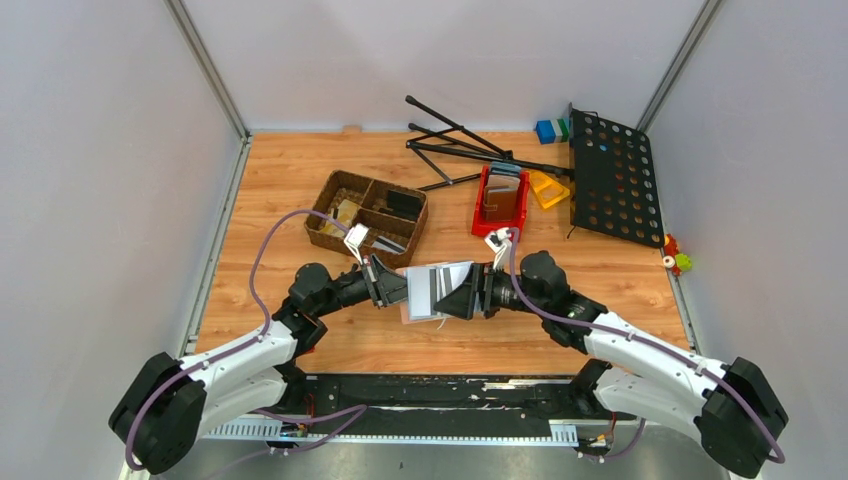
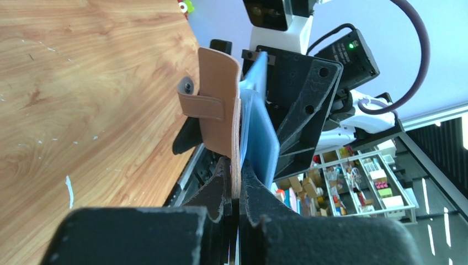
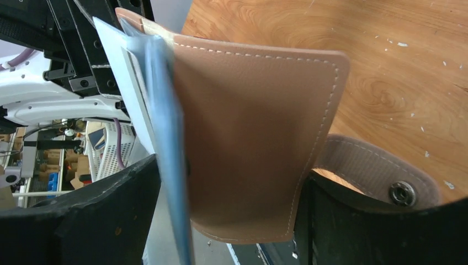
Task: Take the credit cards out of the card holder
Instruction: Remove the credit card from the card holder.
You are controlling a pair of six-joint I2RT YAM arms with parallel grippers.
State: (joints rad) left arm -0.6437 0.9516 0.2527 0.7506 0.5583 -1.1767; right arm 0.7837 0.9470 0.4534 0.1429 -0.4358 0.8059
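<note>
The card holder (image 1: 437, 290) hangs above the table between both grippers, its tan cover (image 3: 248, 143) toward the table and its light grey inside facing up. My left gripper (image 2: 236, 185) is shut on the edge of one tan flap (image 2: 218, 110), whose snap strap sticks out sideways. My right gripper (image 3: 221, 221) stands open and wide, with the holder's other half between its fingers (image 3: 83, 221). Thin pale blue-grey sheets (image 3: 160, 110) line the inner side; I cannot tell whether these are the credit cards.
A wicker basket (image 1: 330, 195) with compartments sits at the back left. A red bin (image 1: 481, 200) with wallets, a yellow piece (image 1: 548, 188), a folded black stand (image 1: 460, 140) and a black perforated plate (image 1: 612, 178) lie at the back right.
</note>
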